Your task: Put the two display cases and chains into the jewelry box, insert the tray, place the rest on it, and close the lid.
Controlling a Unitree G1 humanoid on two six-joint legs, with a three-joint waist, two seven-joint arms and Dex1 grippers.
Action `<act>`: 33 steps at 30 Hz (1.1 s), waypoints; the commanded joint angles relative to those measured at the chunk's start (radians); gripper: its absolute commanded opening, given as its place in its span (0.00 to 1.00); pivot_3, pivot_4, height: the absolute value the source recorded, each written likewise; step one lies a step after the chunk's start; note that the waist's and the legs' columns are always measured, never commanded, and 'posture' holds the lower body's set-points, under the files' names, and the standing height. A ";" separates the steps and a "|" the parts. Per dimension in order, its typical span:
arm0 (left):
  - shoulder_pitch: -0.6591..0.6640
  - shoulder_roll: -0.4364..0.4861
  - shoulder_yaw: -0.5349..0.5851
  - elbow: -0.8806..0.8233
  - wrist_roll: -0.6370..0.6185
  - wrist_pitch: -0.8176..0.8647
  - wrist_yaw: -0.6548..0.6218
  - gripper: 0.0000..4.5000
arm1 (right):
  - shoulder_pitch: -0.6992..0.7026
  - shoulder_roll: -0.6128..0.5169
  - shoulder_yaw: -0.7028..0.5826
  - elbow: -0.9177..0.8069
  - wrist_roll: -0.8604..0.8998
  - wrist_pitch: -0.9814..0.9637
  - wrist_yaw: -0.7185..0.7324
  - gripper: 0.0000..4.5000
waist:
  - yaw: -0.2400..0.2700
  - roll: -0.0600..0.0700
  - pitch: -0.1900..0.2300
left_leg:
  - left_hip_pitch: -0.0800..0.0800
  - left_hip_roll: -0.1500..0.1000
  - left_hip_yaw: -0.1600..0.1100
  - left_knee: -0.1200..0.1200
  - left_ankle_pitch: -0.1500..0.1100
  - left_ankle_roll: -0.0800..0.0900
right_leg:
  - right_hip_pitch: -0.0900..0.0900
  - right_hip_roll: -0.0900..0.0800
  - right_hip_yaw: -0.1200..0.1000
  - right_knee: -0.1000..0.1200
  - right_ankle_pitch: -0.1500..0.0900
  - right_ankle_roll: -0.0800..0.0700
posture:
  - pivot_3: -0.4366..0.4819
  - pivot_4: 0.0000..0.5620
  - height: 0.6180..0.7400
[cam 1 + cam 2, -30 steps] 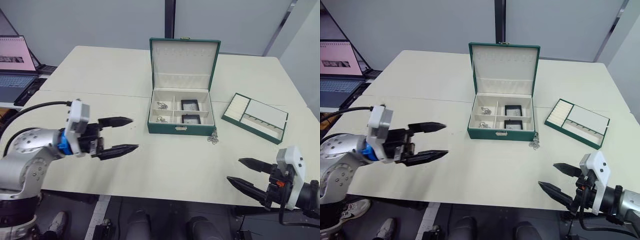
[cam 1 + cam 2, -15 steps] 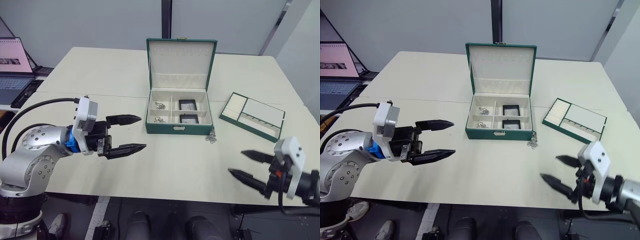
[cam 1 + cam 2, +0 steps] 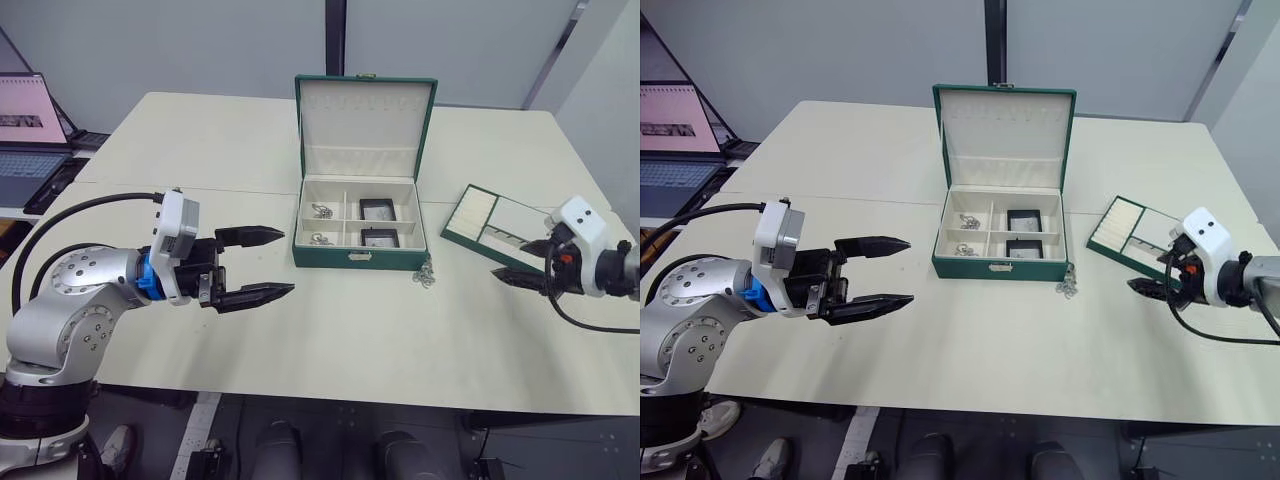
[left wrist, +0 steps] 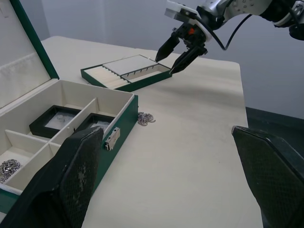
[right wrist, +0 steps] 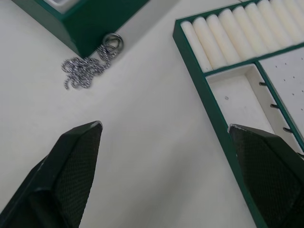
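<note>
Right gripper (image 3: 1152, 277): fingers spread, empty, at the tray's (image 3: 1118, 249) near edge. Left gripper (image 3: 262, 264): spread, empty, over bare table (image 3: 200, 150). We log both display cases (image 3: 377, 208) inside the open jewelry box (image 3: 360, 258); one chain (image 3: 426, 273) on table beside it.

Two display cases (image 3: 377, 222) inside jewelry box (image 3: 360, 255); loose chain (image 3: 426, 273) at its front-right corner, tray (image 3: 462, 226) right.

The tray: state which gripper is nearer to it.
Right. The right gripper hangs open at the near edge of the tray, just short of its rim. The left gripper is open over the table, to the left of the jewelry box.
</note>
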 commanded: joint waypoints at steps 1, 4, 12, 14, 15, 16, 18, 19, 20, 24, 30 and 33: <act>0.001 0.000 0.010 -0.026 0.001 -0.016 0.011 1.00 | -0.090 0.010 0.071 0.119 -0.096 -0.086 0.081 1.00 | 0.000 0.000 0.000 | 0.000 0.000 0.000 0.000 0.000 0.000 | 0.000 0.000 0.000 0.000 0.000 0.000 | 0.48 0.27 0.98; 0.009 -0.003 0.013 -0.036 -0.001 -0.016 0.021 1.00 | -0.178 0.044 0.142 0.241 -0.174 -0.135 0.134 1.00 | -0.001 0.000 0.000 | 0.000 0.000 0.000 0.000 0.000 0.000 | 0.000 0.000 0.000 0.000 0.000 0.000 | 0.48 0.27 0.98; 0.049 0.002 0.036 -0.075 -0.014 -0.012 0.048 1.00 | -0.335 0.154 0.215 0.551 -0.330 -0.269 0.191 1.00 | -0.001 0.001 0.001 | 0.000 0.000 0.000 0.000 0.001 -0.001 | 0.000 0.000 0.000 0.000 0.000 0.000 | 0.48 0.27 0.98; 0.060 0.004 0.042 -0.084 -0.017 -0.011 0.054 1.00 | -0.353 0.174 0.214 0.601 -0.353 -0.297 0.199 1.00 | -0.001 0.001 0.001 | 0.000 0.000 0.001 0.000 0.001 -0.002 | 0.000 0.000 0.000 0.000 0.000 0.000 | 0.48 0.27 0.98; 0.064 0.004 0.045 -0.088 -0.018 -0.011 0.056 1.00 | -0.358 0.180 0.211 0.617 -0.363 -0.306 0.204 1.00 | -0.001 0.001 0.001 | 0.000 0.000 0.000 0.000 0.001 -0.002 | 0.000 0.000 0.000 0.000 0.000 0.000 | 0.48 0.27 0.98; 0.067 0.005 0.047 -0.090 -0.019 -0.012 0.057 1.00 | -0.361 0.186 0.209 0.631 -0.371 -0.315 0.209 1.00 | -0.001 0.001 0.001 | 0.000 0.000 0.000 0.000 0.001 -0.002 | 0.000 0.000 0.000 0.000 0.000 0.000 | 0.48 0.27 0.98; 0.070 0.006 0.049 -0.090 -0.019 -0.014 0.058 1.00 | -0.367 0.197 0.198 0.657 -0.382 -0.328 0.212 1.00 | -0.001 0.001 0.001 | 0.000 0.000 0.001 0.000 0.001 -0.002 | 0.000 0.000 0.000 0.000 0.000 0.000 | 0.48 0.27 0.98; 0.070 0.007 0.049 -0.089 -0.018 -0.015 0.057 1.00 | -0.369 0.201 0.192 0.666 -0.385 -0.333 0.214 1.00 | -0.001 0.001 0.001 | 0.000 0.000 0.001 0.000 0.001 -0.002 | 0.000 0.000 0.000 0.000 0.000 0.000 | 0.48 0.27 0.98; 0.070 0.007 0.049 -0.088 -0.018 -0.016 0.058 1.00 | -0.371 0.205 0.188 0.674 -0.389 -0.337 0.217 1.00 | -0.001 0.001 0.001 | 0.000 0.000 0.001 0.001 0.001 -0.002 | 0.000 0.000 0.000 0.000 0.000 0.000 | 0.48 0.27 0.98; 0.065 0.009 0.046 -0.081 -0.013 -0.020 0.053 1.00 | -0.375 0.214 0.174 0.691 -0.398 -0.348 0.225 0.80 | -0.001 0.001 0.001 | 0.000 0.000 0.001 0.001 0.001 -0.002 | 0.000 0.000 0.000 0.001 0.000 0.000 | 0.48 0.27 0.98; 0.061 0.013 0.045 -0.074 -0.011 -0.022 0.047 1.00 | -0.364 0.223 0.158 0.689 -0.401 -0.355 0.229 0.40 | -0.001 0.001 0.001 | 0.000 0.000 0.001 0.001 0.001 -0.002 | 0.000 0.000 0.000 0.001 0.000 0.000 | 0.48 0.27 0.98; 0.059 0.015 0.046 -0.071 -0.011 -0.021 0.045 1.00 | -0.364 0.227 0.154 0.693 -0.405 -0.358 0.227 0.25 | -0.001 0.001 0.001 | 0.000 0.000 0.001 0.001 0.001 -0.002 | 0.000 0.000 0.000 0.001 0.000 0.000 | 0.48 0.27 0.98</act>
